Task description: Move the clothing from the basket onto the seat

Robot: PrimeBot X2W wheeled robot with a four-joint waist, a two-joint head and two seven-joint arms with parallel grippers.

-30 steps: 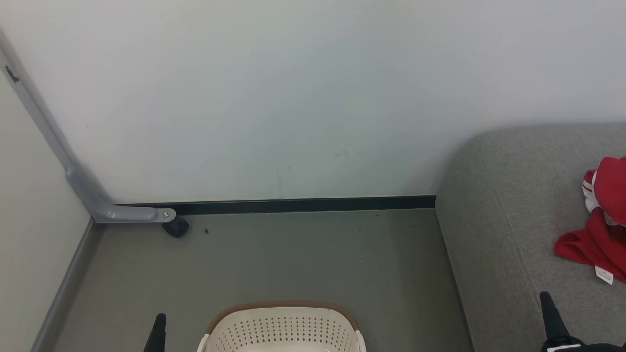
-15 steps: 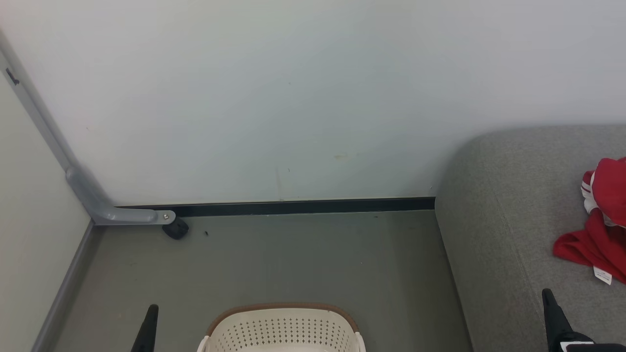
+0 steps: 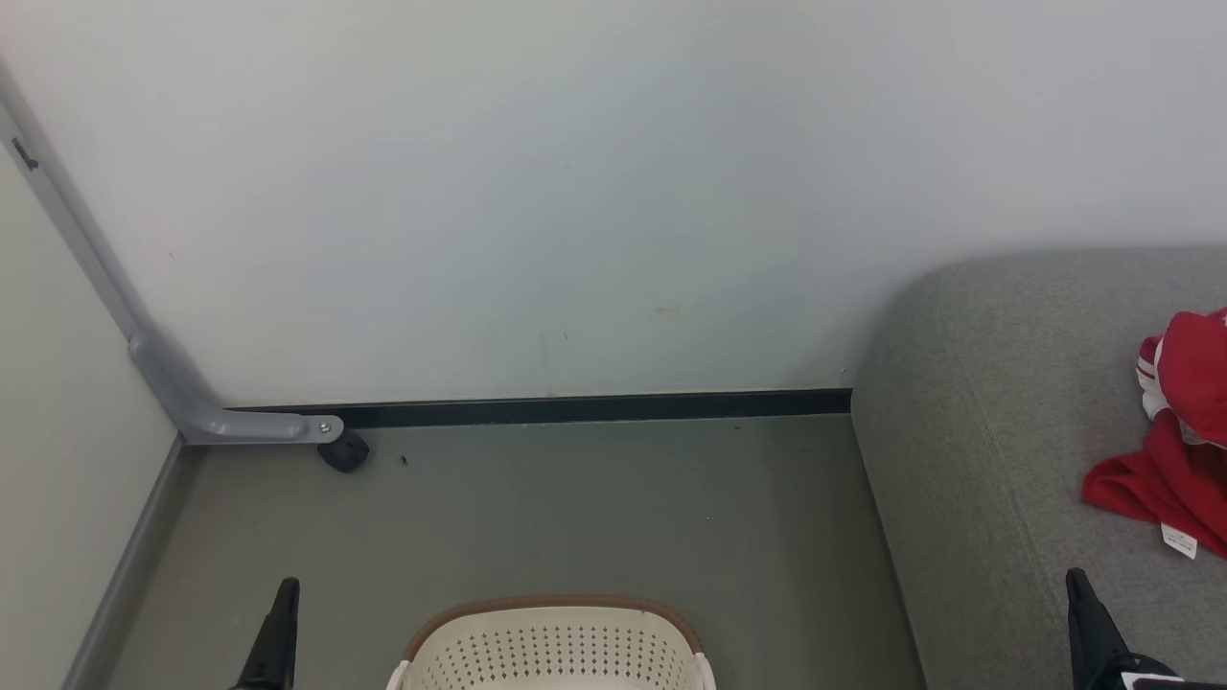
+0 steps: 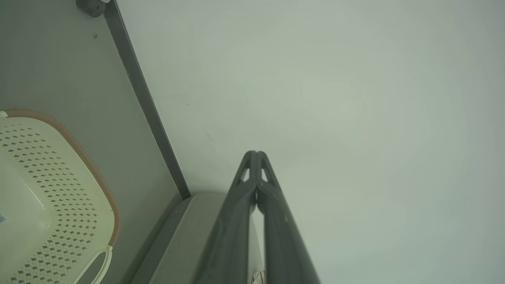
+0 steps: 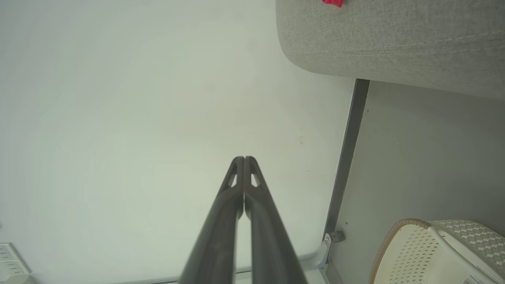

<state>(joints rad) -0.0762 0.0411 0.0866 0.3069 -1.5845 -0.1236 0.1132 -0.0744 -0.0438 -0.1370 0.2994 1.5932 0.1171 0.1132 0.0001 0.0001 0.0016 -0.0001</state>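
Observation:
Red clothing with white trim and a small white tag lies on the grey seat at the right edge of the head view; a red scrap of the clothing shows atop the seat in the right wrist view. The cream perforated basket with a brown rim stands on the floor at bottom centre; its inside is hidden. My left gripper is shut and empty, left of the basket. My right gripper is shut and empty over the seat's front. In the wrist views the left gripper and the right gripper both point at the wall.
A pale wall runs across the back with a dark baseboard. A grey metal bracket with a small black wheel sits in the left corner. Grey floor lies between the basket and the wall.
My left gripper has risen a little and shifted left in the head view. The right gripper has barely moved. The basket and clothing have stayed put.

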